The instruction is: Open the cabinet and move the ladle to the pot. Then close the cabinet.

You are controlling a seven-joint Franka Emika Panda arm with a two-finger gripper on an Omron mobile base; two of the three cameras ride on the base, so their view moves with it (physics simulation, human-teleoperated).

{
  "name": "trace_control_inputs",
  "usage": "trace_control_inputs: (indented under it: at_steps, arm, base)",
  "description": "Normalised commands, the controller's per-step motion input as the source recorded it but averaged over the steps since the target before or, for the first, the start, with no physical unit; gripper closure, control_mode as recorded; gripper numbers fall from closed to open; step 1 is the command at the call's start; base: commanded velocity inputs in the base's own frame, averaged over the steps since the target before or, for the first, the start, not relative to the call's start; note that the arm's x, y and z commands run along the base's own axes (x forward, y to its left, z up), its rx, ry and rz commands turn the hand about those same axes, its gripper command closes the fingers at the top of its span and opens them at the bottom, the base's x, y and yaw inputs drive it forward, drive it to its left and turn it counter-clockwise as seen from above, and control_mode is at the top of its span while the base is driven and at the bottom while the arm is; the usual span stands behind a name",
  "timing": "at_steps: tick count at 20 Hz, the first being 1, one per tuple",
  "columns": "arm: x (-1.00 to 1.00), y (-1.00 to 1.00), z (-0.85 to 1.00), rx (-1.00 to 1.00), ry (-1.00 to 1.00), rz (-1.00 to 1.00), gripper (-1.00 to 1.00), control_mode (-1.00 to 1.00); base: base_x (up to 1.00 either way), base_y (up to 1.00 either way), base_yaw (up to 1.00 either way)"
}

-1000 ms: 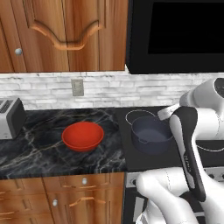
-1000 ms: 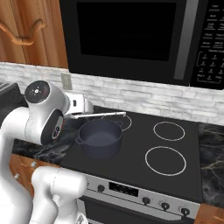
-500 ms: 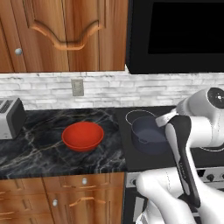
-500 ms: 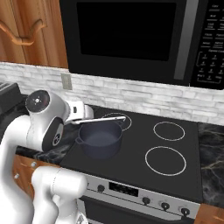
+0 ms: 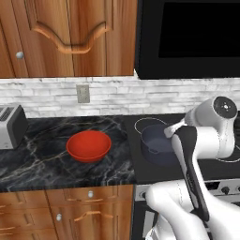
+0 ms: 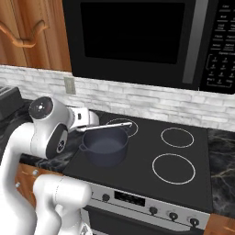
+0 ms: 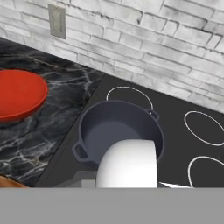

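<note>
As the arm came down over the last second, the ladle (image 6: pixel 112 125) dropped with it. Its thin silver handle had been well above the pot (image 6: pixel 103 156) and now lay just over the far rim, pointing right across the stove (image 6: pixel 183 183). We could not tell whether the handle touched the rim yet.

The gripper (image 6: pixel 88 122) sat just left of the pot, with its jaws drawn together. As far as the right base view showed, they were clamped on the near end of the ladle's handle.

Nothing else had shifted. The red bowl (image 5: pixel 89 145) and the toaster (image 5: pixel 10 125) stood where they had been on the dark counter (image 5: pixel 47 173), left of the stove.

We judged that the carry was nearly finished, so the next step would be to part the jaws and let the ladle settle in the pot. A release from beside the rim risked the ladle tipping out onto the stove.

Up on the far wall, the cabinet (image 5: pixel 70 37) showed its arched door lying flush, with the round knob (image 5: pixel 19 55) at its lower left. We could not say whether it was fully shut, so closing it might still be outstanding.
</note>
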Motion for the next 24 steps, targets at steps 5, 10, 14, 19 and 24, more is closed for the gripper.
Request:
trace_control_inputs:
  at_steps: [5, 10, 14, 19, 24]
  arm:
    - [0.07, 0.00, -0.15, -0.02, 0.00, 0.00, 1.00, -1.00]
    - [0.21, 0.00, -0.11, 0.00, 0.03, -0.01, 1.00, -1.00]
    - [0.23, 0.00, -0.17, -0.02, 0.03, -0.01, 1.00, -1.00]
    - [0.19, -0.05, -0.18, -0.03, 0.02, -0.02, 1.00, -1.00]
    - [0.17, -0.08, -0.16, -0.03, 0.02, -0.01, 1.00, -1.00]
  base:
    - [0.00, 0.00, 0.00]
    - [0.00, 0.00, 0.00]
    - [0.00, 0.00, 0.00]
    - [0.00, 0.00, 0.00]
    - [0.00, 0.00, 0.00]
